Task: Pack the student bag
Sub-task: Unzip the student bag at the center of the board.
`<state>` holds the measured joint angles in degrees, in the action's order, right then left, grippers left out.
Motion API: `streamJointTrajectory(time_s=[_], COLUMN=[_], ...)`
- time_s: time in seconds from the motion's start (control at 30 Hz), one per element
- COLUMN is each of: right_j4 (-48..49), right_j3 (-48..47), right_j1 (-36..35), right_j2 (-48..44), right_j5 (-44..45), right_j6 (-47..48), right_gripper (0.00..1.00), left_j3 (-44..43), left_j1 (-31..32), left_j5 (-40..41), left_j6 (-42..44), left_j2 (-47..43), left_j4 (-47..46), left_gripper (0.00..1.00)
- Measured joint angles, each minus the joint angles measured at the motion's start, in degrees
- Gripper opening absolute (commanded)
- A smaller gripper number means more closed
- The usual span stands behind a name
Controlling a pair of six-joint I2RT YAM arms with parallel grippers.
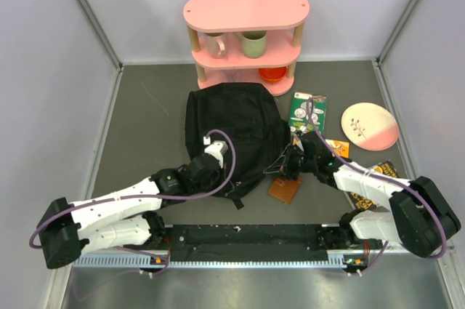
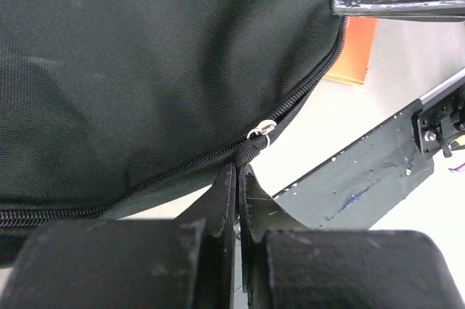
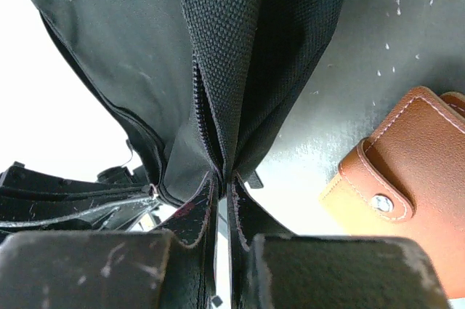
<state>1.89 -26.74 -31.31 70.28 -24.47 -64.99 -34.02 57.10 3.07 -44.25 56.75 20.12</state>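
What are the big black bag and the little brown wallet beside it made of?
Bag: woven fabric, probably nylon or polyester, matte; the coarse weave shows up close. Wallet: looks like smooth tan leather, maybe imitation; pale edge stitching and a metal snap.

No word or number can be read anywhere. The green packet (image 1: 308,111) on the tabletop (image 1: 145,127) carries white printing, and the dark packet (image 1: 383,171) near the right arm has yellow marks, but both are too small to make out. The student bag (image 1: 232,131) shows plain black fabric, with no legible label in either wrist view.
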Motion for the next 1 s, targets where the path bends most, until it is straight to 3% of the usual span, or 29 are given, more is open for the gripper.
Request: streamJointTrajectory(time_s=[0.5, 0.53, 0.57, 0.63, 0.67, 0.7, 0.77, 1.0], right_j4=[-4.6, -5.0, -5.4, -7.0, -7.8, -8.2, -9.3, -11.3], right_j3=[0.0, 0.0, 0.0, -0.8, -1.5, -2.4, -3.7, -0.4], right_j1=[5.8, 6.1, 6.3, 6.6, 7.0, 7.6, 8.7, 7.9], right_j2=[-0.1, -0.1, -0.1, -0.1, -0.1, -0.2, -2.0, -18.5], right_j5=[-1.2, -1.2, -1.3, -1.3, -0.7, 0.0, 1.3, 0.5], right_j6=[6.2, 6.8, 7.6, 9.0, 10.1, 11.1, 12.6, 6.7], right_gripper=[0.0, 0.08, 0.28, 0.45, 0.7, 0.76, 0.83, 0.82], left_j3=[-0.1, -0.2, -0.4, -0.7, -0.8, -0.8, -0.9, -5.3], left_j1=[-0.1, -0.1, -0.1, -0.2, -0.2, -0.4, -0.5, -0.6], left_j5=[3.4, 3.6, 3.7, 3.2, 2.7, 2.2, 0.8, -3.6], left_j6=[-1.2, -1.0, -0.7, 0.0, 0.6, 1.1, 1.8, 4.4], left_j2=[3.9, 3.9, 3.9, 3.9, 3.9, 3.9, 4.1, 9.5], left_j4=[8.4, 9.0, 9.7, 9.9, 10.0, 10.1, 9.8, 8.2], left_gripper=[0.0, 0.0, 0.0, 0.0, 0.0, 0.0, 0.0, 0.0])
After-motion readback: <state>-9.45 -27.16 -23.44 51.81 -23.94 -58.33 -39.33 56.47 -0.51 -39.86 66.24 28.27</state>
